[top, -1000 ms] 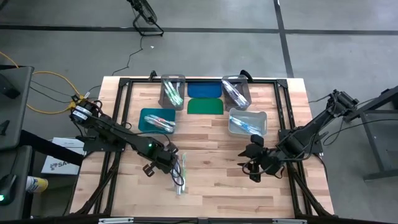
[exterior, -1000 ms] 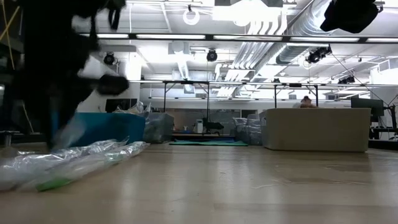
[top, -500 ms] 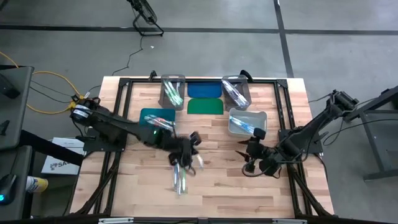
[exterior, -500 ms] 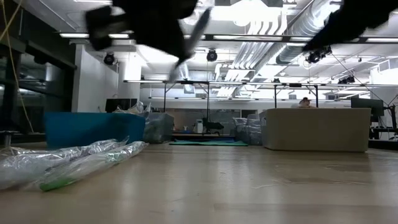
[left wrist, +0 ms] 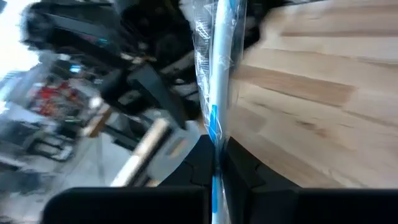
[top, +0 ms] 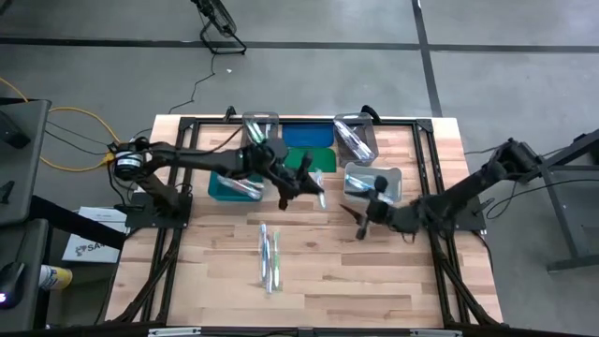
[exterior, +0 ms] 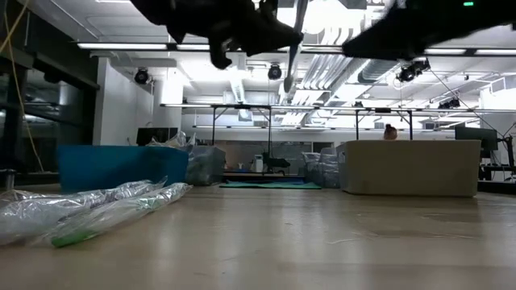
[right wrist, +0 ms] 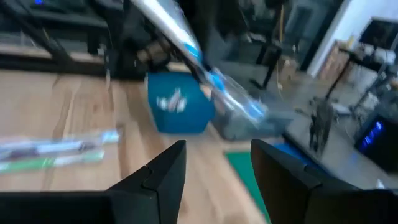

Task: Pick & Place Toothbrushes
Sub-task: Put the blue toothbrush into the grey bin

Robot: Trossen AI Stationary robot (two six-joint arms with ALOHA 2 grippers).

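Note:
My left gripper (top: 307,183) hangs over the table's middle, by the green lid (top: 309,160), shut on one wrapped toothbrush (left wrist: 217,74). That toothbrush is white with a blue part, in a clear wrapper. It also shows in the high view (top: 319,192) and the low view (exterior: 297,39). Other wrapped toothbrushes (top: 270,256) lie flat on the wood nearer the front edge. My right gripper (right wrist: 214,180) hovers open to the right (top: 363,218), pointing toward the held toothbrush, with nothing between its fingers. My left gripper pinches the toothbrush, wrapper and all, between its two fingers, near its middle (left wrist: 215,148). The toothbrush sticks out on both sides of the fingers (left wrist: 200,157). It is lifted clear of the table and stands steeply tilted in the low view.
A teal bin (top: 234,183) and a clear bin (top: 372,183) stand on either side of the lids. Two more clear bins (top: 260,138) (top: 356,138) with toothbrushes stand at the far edge, flanking the blue lid (top: 308,136). Bare wood lies at the front right.
My left gripper has risen from the pile near the front edge. It has swung toward the far right to the table's middle, turning as it went, with one wrapped toothbrush lifted clear. My right gripper has shifted toward the left and far edge and tipped.

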